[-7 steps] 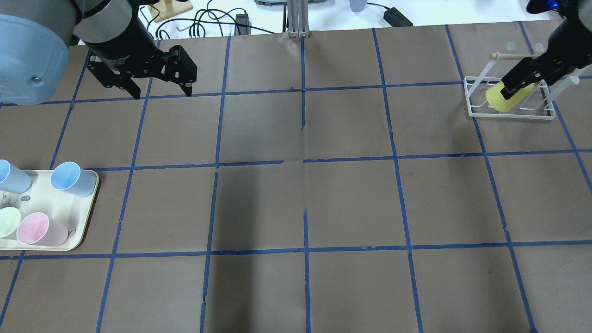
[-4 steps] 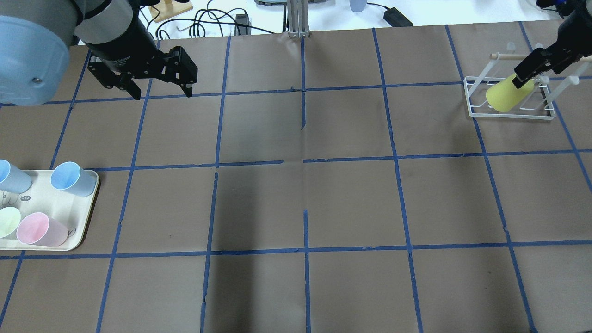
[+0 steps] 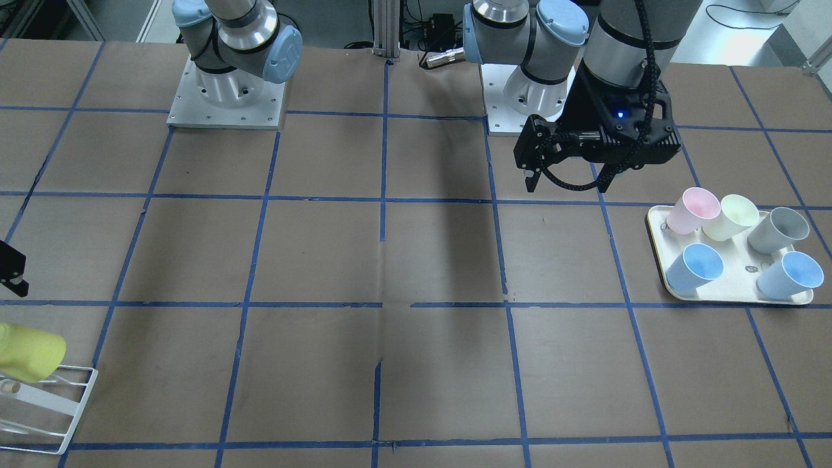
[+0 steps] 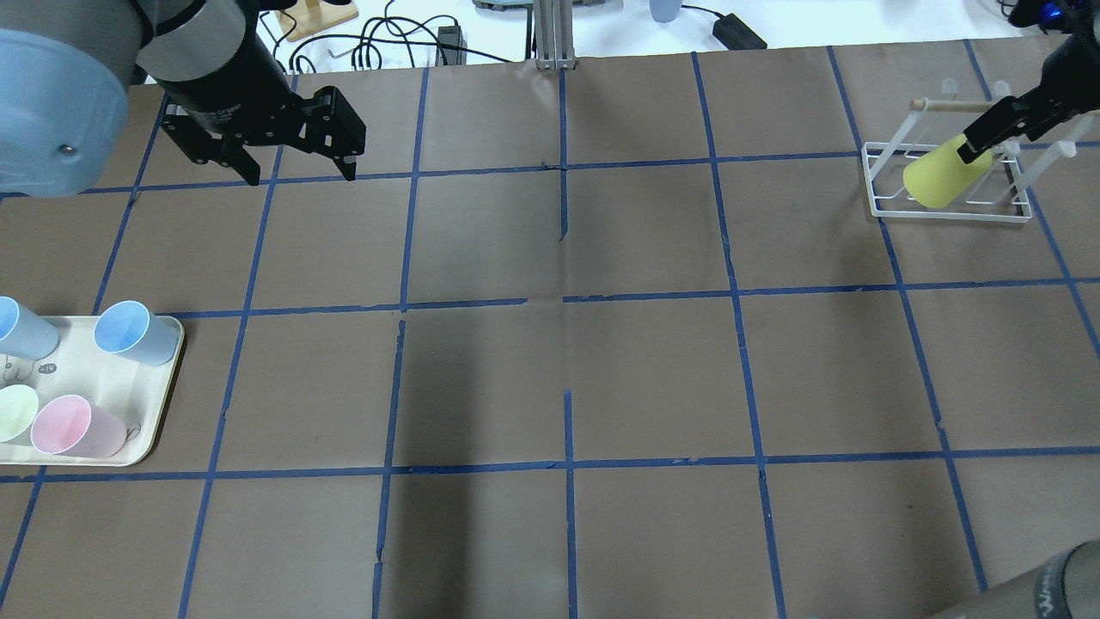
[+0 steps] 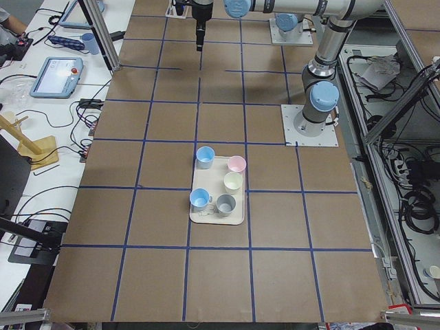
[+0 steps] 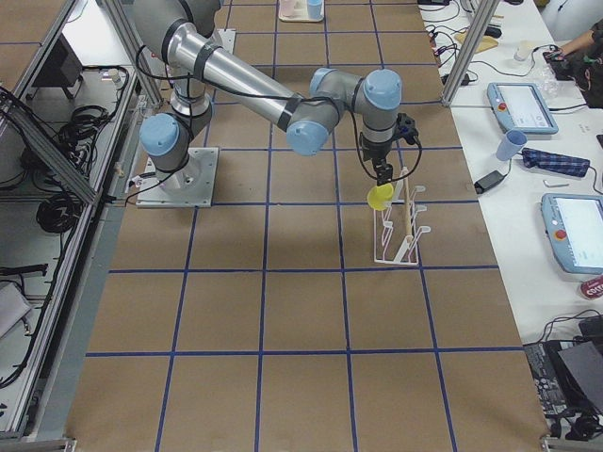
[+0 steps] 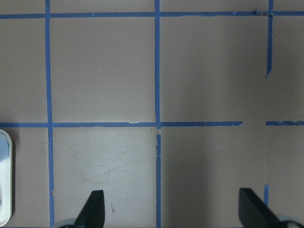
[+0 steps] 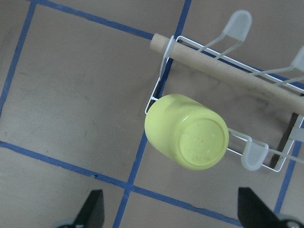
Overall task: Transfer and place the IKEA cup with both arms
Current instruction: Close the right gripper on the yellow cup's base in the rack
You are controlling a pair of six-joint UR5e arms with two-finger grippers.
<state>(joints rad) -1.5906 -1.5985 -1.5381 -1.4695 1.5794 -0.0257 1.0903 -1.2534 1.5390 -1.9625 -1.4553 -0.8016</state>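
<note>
The lime-yellow IKEA cup (image 4: 938,178) sits upside down, tilted, on a peg of the white wire rack (image 4: 881,205) at the far right. It also shows in the right wrist view (image 8: 187,137), the front view (image 3: 29,354) and the right side view (image 6: 380,196). My right gripper (image 4: 978,148) is open and empty. It hangs above the cup's base, clear of it, with the fingers wide on either side in the right wrist view (image 8: 173,209). My left gripper (image 4: 301,176) is open and empty, above bare table at the far left (image 3: 569,185).
A cream tray (image 4: 174,348) at the near left holds several cups: two blue, one pink (image 3: 692,209), one pale yellow (image 3: 731,218), one grey. The rack has a wooden bar (image 8: 223,71) on top. Cables and gear lie beyond the table's far edge.
My right gripper has moved down and toward the far right. The cup stays on the rack. The left arm has not moved.
</note>
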